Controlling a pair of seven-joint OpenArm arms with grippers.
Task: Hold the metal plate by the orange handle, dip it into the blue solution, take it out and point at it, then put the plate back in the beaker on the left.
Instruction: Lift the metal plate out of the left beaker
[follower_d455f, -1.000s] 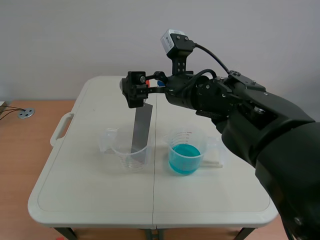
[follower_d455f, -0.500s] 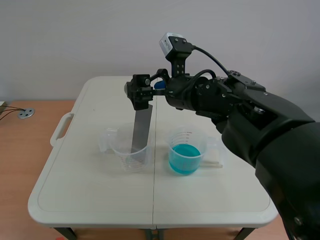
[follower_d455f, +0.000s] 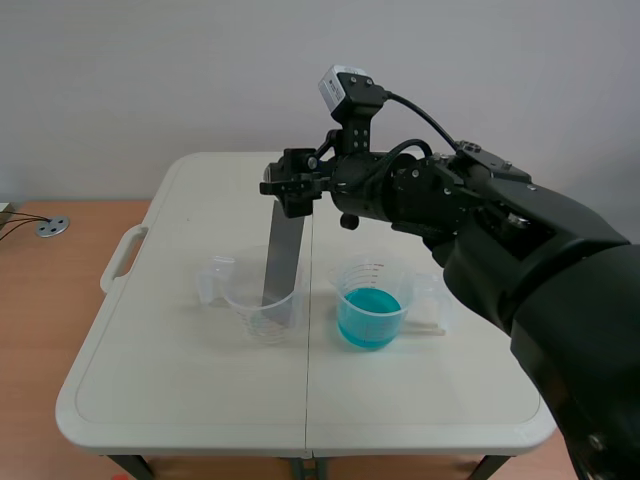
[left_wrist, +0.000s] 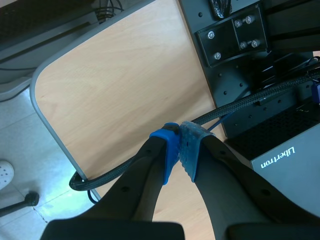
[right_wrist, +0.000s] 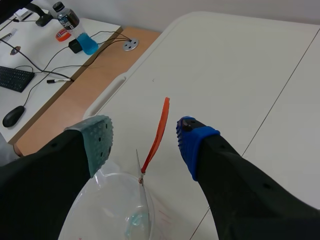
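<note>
my right gripper (right_wrist: 145, 140) has shifted slightly down, open astride the orange handle (right_wrist: 156, 135), the plate (follower_d455f: 283, 260) standing in the left beaker (follower_d455f: 240, 300).

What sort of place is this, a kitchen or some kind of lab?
Most likely a robotics lab or test room: a black robot arm hangs over a metal plate standing in a clear beaker, next to a beaker of blue solution, and a nearby desk holds a keyboard and cables.

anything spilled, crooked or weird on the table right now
Nothing spilled or damaged. The grey metal plate leans slightly in the clear plastic beaker rather than standing upright, its orange handle untouched inside the open right gripper. The beaker of blue solution sits upright beside it.
</note>
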